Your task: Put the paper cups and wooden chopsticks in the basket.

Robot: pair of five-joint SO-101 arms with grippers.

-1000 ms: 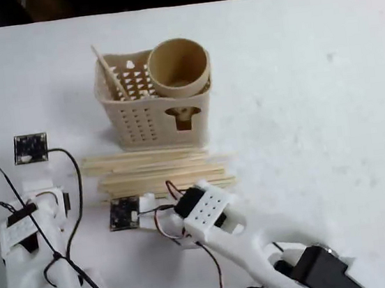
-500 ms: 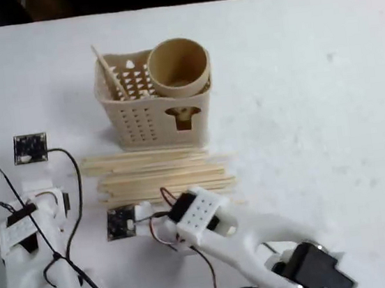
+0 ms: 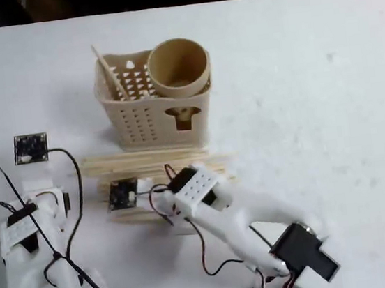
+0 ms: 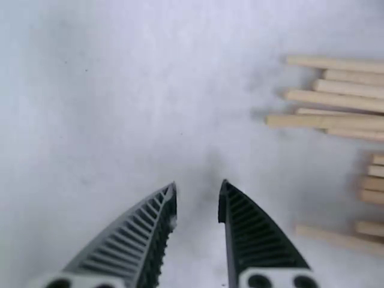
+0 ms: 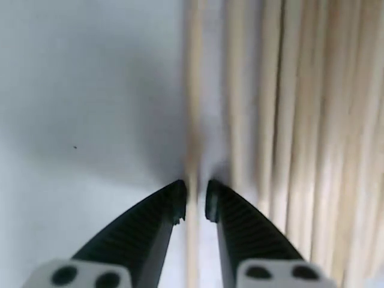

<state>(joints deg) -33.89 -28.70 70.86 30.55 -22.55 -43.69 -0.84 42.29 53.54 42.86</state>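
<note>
Your right gripper [image 5: 195, 201] has its dark ribbed fingers [image 5: 159, 222] drawn in on a single pale wooden chopstick [image 5: 193, 120]. The stick runs straight between the tips and fills the narrow gap. It lies at the edge of the pile of wooden chopsticks [image 5: 288, 120], flat on the white surface [image 5: 90, 90]. From above, you see the right arm [image 3: 198, 189] over the near side of the pile [image 3: 153, 164]. The sticks lie side by side just in front of the cream perforated plastic basket [image 3: 155, 124]. A tan paper cup [image 3: 178, 65] stands upright inside the basket at its right end. A leaning chopstick [image 3: 108, 71] rests in the left end, its tip poking over the rim. Your left gripper [image 4: 197, 192] hangs over bare surface with its fingers [image 4: 150, 234] parted and nothing between them. The cut ends of the pile [image 4: 336, 96] lie near it but not touching. In the high view the left arm [image 3: 31, 230] sits at the front left corner, apart from the basket.
</note>
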